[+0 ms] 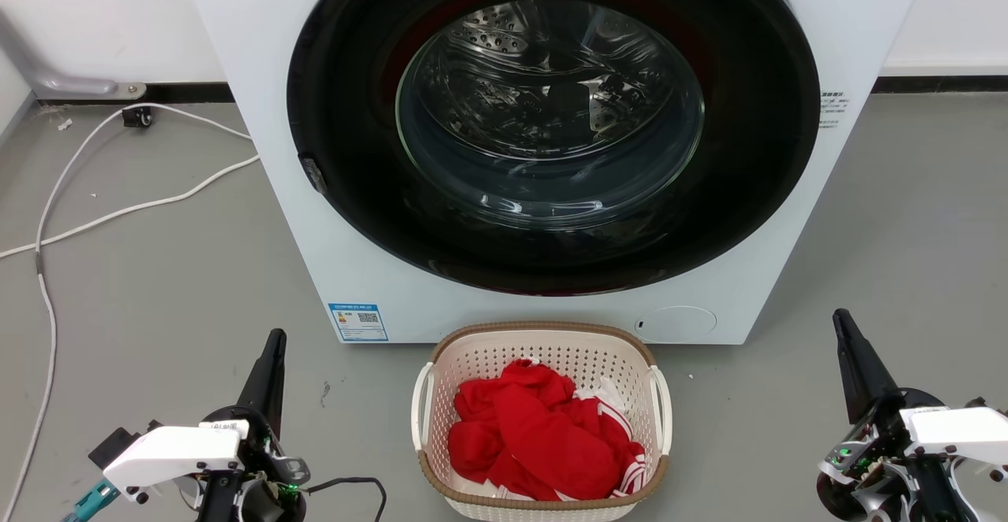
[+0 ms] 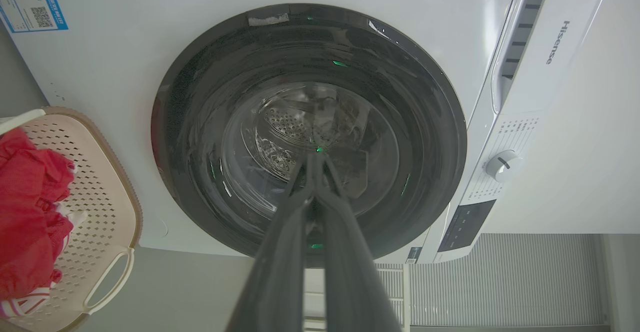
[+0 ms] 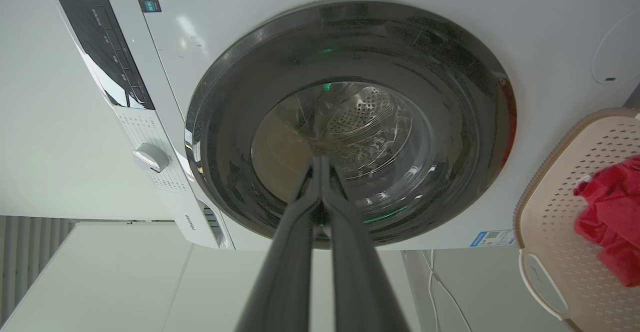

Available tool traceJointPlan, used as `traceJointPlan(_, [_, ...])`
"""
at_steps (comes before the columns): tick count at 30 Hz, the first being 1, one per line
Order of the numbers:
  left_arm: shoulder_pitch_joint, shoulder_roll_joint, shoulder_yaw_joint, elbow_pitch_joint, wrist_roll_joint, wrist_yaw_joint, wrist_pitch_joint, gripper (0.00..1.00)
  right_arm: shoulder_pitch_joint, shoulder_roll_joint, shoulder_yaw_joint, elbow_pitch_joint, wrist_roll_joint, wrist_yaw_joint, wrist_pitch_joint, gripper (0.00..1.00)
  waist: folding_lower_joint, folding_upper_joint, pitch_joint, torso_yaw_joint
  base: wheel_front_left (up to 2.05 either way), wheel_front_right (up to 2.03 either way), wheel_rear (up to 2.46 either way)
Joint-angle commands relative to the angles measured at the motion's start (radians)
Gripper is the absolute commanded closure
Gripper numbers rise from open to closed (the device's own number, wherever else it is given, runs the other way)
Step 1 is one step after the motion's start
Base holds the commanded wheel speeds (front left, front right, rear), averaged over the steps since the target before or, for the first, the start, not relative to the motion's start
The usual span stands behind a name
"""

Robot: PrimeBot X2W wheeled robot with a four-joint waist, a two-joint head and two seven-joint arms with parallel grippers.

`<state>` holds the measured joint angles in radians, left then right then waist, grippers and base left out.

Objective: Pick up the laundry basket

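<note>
With left fingers (image 1: 268,376) and right fingers (image 1: 858,364) pressed together, flanking the laundry basket (image 1: 543,327): part them, swing inward, hook both handles (image 1: 420,408) evenly.

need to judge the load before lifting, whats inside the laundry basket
Mostly red clothing with white stripes, plus some white fabric, in the laundry basket. Whatever lies under the pile is covered.

Flanking the laundry basket (image 1: 543,327), left gripper (image 1: 276,338) and right gripper (image 1: 841,319) have tapered black fingers, white screw-dotted wrist shells, tiny green lights.
</note>
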<state>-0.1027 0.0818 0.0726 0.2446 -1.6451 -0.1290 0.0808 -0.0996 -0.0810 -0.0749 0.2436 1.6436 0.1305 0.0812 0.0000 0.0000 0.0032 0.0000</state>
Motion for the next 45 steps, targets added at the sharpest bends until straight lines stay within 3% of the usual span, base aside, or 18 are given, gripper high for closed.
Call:
traceJointPlan(1, [-0.006, -0.005, 0.004, 0.001, 0.006, -0.003, 0.003, 1.00, -0.012, 0.004, -0.002, 0.002, -0.005, 0.000, 0.003, 1.00, 0.0000, 0.0000, 0.000, 0.000, 0.00, 0.00, 0.00])
traceJointPlan(28, [-0.008, -0.012, 0.015, 0.001, 0.014, -0.003, 0.012, 1.00, -0.013, 0.011, -0.013, 0.003, -0.015, 0.000, 0.013, 1.00, 0.0000, 0.0000, 0.000, 0.000, 0.00, 0.00, 0.00])
traceJointPlan(29, [0.000, -0.009, 0.011, 0.001, 0.012, 0.000, 0.009, 0.00, 0.000, 0.009, -0.012, 0.001, -0.009, 0.000, 0.008, 0.00, 0.0000, 0.0000, 0.000, 0.000, 0.00, 0.00, 0.00])
traceJointPlan(38, [0.012, -0.012, -0.023, -0.011, 0.032, 0.000, -0.025, 0.00, 0.028, 0.013, 0.013, -0.019, -0.029, 0.000, -0.028, 0.00, 0.0000, 0.0000, -0.001, 0.000, 0.00, 0.00, 0.00])
traceJointPlan(45, [0.019, -0.012, -0.037, -0.043, 0.113, 0.000, -0.059, 0.00, 0.045, 0.015, 0.022, -0.041, -0.146, 0.000, -0.060, 0.00, 0.0000, 0.0000, -0.003, 0.000, 0.00, 0.00, 0.00])
